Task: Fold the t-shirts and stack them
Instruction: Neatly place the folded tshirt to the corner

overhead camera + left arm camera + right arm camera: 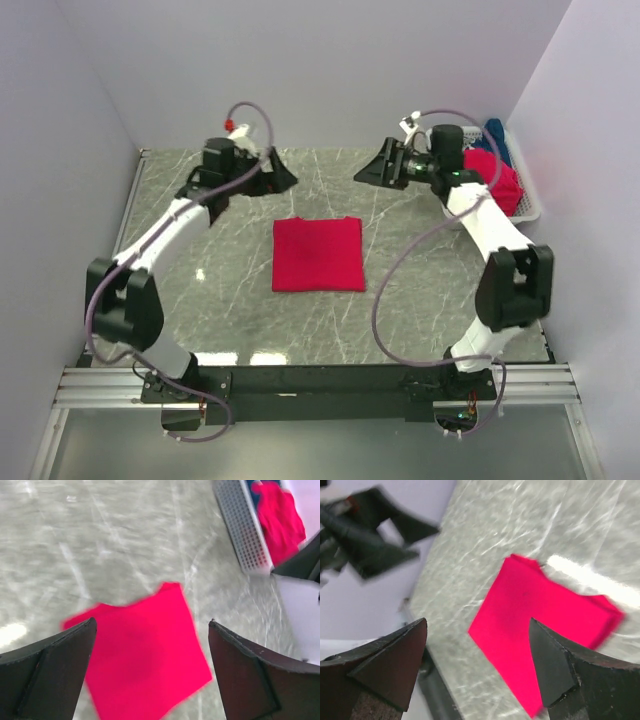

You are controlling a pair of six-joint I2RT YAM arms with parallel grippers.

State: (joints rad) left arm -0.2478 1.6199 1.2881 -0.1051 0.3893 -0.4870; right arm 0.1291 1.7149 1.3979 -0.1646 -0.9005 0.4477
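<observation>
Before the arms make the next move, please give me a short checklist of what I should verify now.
1. Left gripper open, holding nothing: ok.
2. Right gripper open, holding nothing: ok.
3. Folded red shirt lies flat, apart from both grippers: ok.
4. Basket at the right holds a crumpled red shirt and a blue shirt to fetch: ok.
5. All shirts folded and stacked: not ok.
6. Number of shirts in the basket: cannot tell.
</observation>
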